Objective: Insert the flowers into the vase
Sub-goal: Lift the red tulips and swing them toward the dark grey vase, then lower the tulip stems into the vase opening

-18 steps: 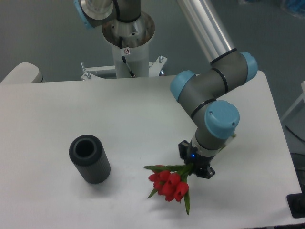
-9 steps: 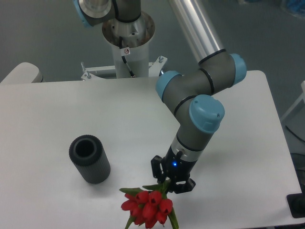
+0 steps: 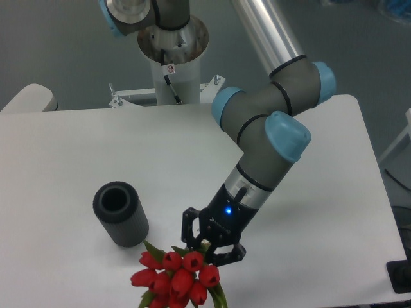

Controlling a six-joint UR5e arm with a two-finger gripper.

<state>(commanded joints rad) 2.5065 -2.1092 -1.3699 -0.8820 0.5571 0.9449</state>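
The vase (image 3: pixel 120 212), a short dark ribbed cylinder with a thick round rim, stands upright at the left of the white table. My gripper (image 3: pixel 207 248) is lower and to its right, shut on the stems of the flowers. The flowers (image 3: pixel 174 280), a tight bunch of red tulip buds with green leaves, point toward the camera at the bottom of the view, lifted off the table. The buds sit just below and right of the vase, not touching it. The stems are mostly hidden by the buds and fingers.
The white table (image 3: pixel 77 154) ends at its right edge near x 600. The arm's base column (image 3: pixel 172 64) rises behind the far edge. A pale rounded object (image 3: pixel 29 97) lies at the far left corner.
The gripper has carried the flowers leftward toward the vase, from right of centre to just beside it, and the wrist has tilted so the buds face the camera more.
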